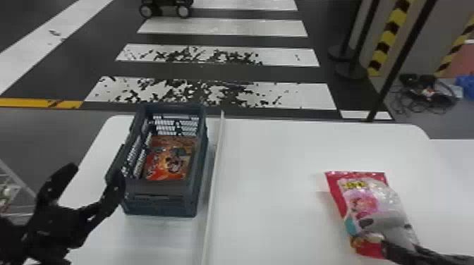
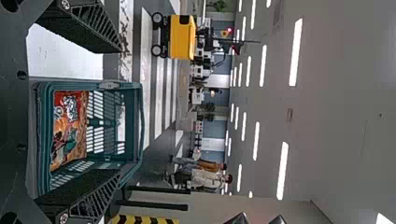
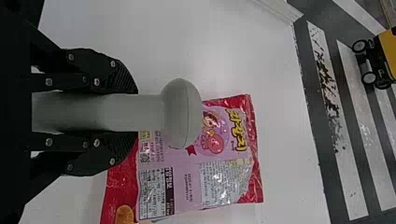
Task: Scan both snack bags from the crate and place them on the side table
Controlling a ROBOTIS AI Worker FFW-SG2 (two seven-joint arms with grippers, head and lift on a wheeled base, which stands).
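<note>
Left gripper (image 1: 95,172): open, by the crate (image 1: 158,204)
Right gripper (image 1: 405,251): clutching scanner (image 3: 181,114), right of crate
Pink bag (image 1: 363,204): on table (image 1: 275,169), right of crate
Orange bag (image 1: 165,160): in crate

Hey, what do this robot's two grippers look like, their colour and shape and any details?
Both are black. The left gripper has two wedge-shaped fingers with textured faces, open latticework along the sides and round, light-coloured bolts at the base. The right gripper shows rounded, dark plates, straight links and small silvery screws, with fine ridges on its fingers.
</note>
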